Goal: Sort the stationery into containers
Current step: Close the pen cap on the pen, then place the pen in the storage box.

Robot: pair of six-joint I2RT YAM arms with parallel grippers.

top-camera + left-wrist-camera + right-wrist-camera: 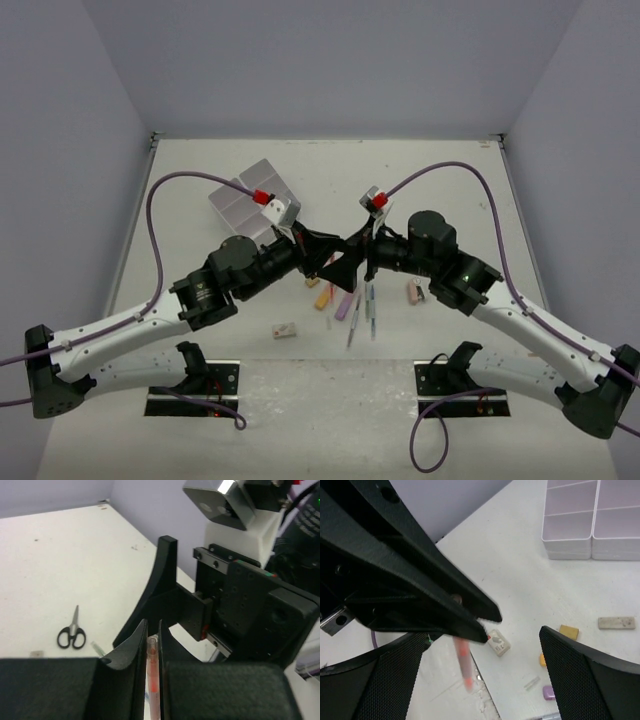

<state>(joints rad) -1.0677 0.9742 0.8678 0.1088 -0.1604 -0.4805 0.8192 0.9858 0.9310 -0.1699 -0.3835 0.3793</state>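
**Left gripper [152, 630] is clamping a pen [152, 675] in mid-air while the right gripper [485, 640] is gaping wide around it.**

The two grippers are meeting nose to nose above the middle of the table [450, 190]. The left fingers are pressing shut on the thin, clear pen with its red-orange stretch. In the right wrist view the right fingers are standing well apart on either side, neither pad touching the pen. The bins [245, 200] are sitting left of centre toward the back, a short way from the held pen. Below the grippers an orange highlighter [324, 297], a purple highlighter [344, 306], three more pens [372, 305], a beige eraser [285, 330] and a pink piece [413, 292] are lying loose on the table. The scissors [71, 634] are lying shut, apart from the rest.
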